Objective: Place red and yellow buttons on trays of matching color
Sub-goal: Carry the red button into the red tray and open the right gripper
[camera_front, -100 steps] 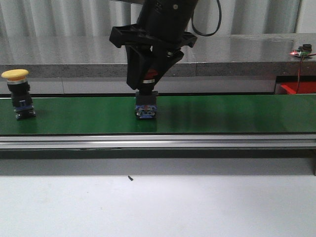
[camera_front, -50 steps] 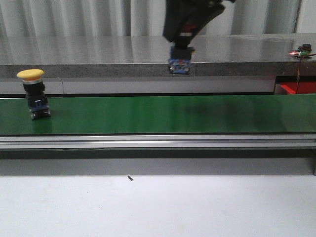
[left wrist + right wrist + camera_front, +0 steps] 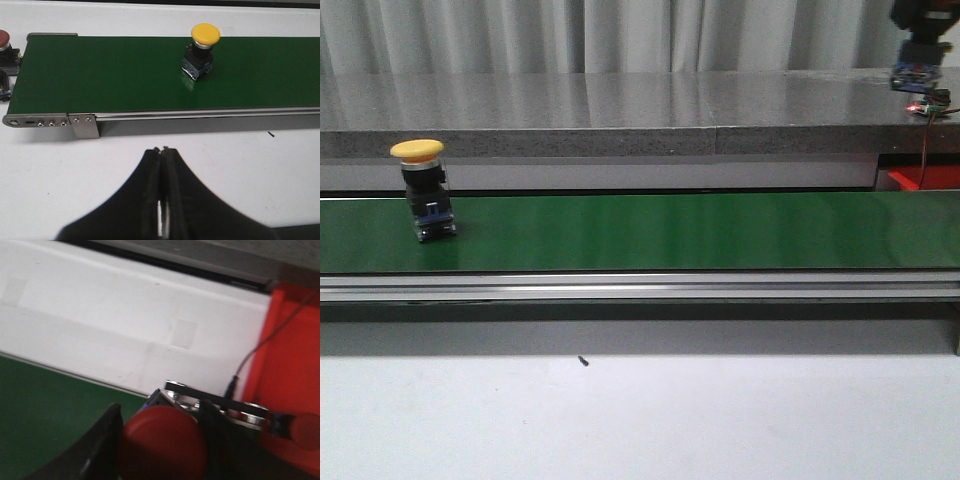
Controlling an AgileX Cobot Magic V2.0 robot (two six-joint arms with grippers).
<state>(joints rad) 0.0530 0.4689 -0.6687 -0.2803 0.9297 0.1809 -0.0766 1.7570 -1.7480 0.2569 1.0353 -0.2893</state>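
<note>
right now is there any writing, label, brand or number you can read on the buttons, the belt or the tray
None can be read in any view.
Yellow button: blue base carries no readable marking.
Red button in the right gripper: blurred, no text shows.
Green belt: plain, with unmarked metal rails.
Red tray: bare plastic, no print.
Small circuit board on the ledge: too small to read.

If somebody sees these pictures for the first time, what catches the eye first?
The yellow button standing alone on the left part of the long green belt. Next, at far right, the right gripper holding a red button in the air beside the red tray.
</note>
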